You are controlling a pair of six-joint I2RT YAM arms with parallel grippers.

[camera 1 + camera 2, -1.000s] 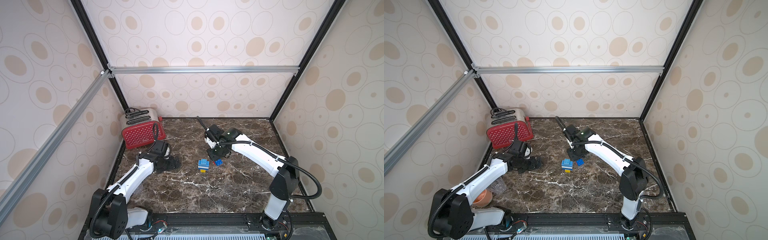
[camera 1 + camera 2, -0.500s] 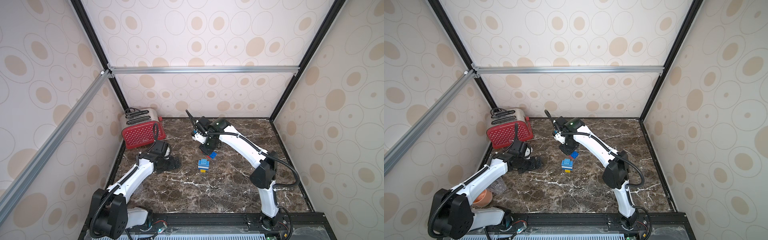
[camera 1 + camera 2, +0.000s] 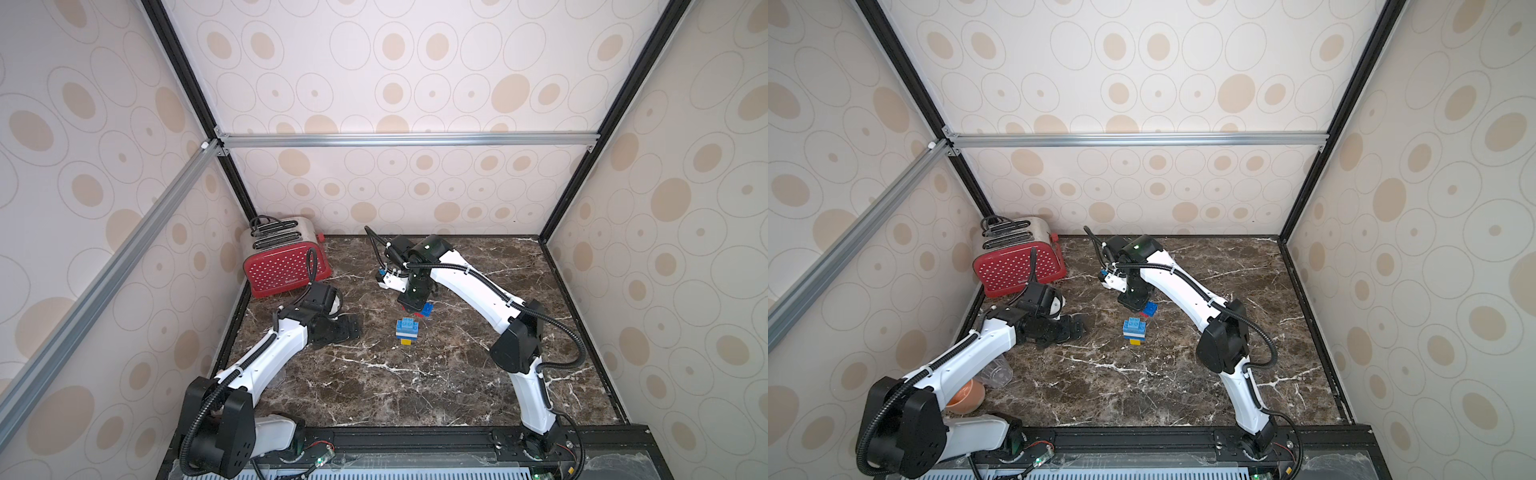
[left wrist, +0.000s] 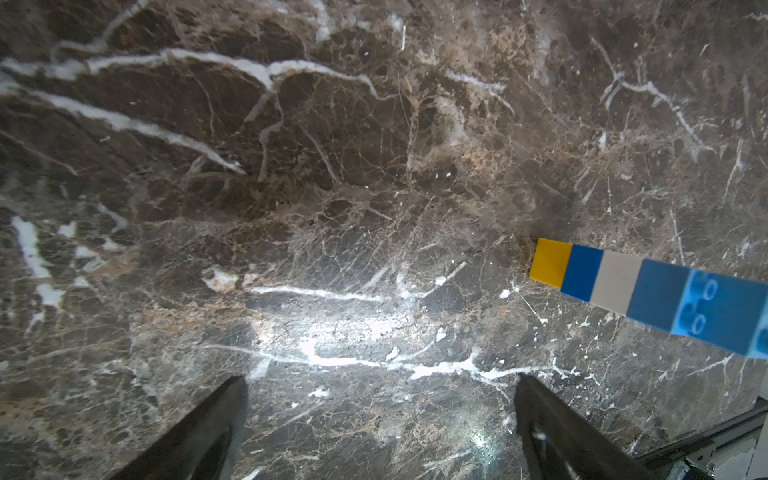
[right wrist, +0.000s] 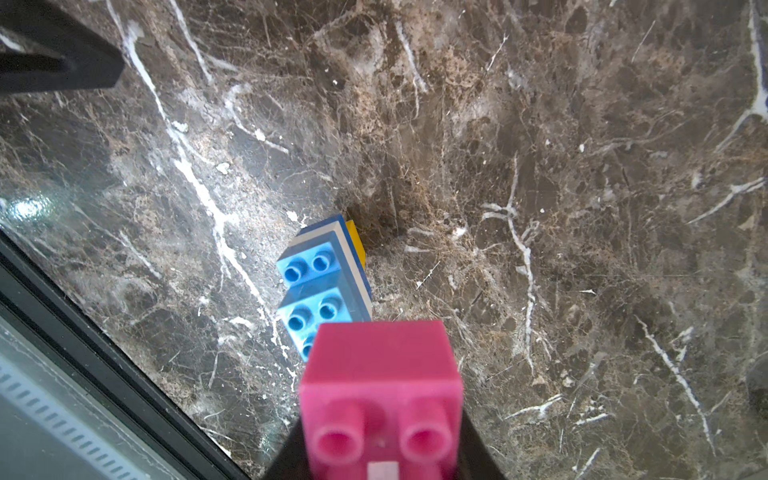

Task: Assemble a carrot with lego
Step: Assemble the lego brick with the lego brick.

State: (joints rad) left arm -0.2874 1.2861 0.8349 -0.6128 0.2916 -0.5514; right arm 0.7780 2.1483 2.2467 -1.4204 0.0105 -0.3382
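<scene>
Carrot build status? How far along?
Done: stack of yellow, blue, white and light blue bricks stands on the table. In hand: right gripper shut on a pink brick. Remaining: that brick plus the blue brick beside the gripper, none on the stack yet.

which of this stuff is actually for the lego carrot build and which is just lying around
For the job:
- stacked yellow, blue, white and light blue plastic bricks
- pink square plastic brick
- dark blue square plastic brick

Just lying about:
- red dotted metal toaster
- clear plastic cup
- orange bowl
</scene>
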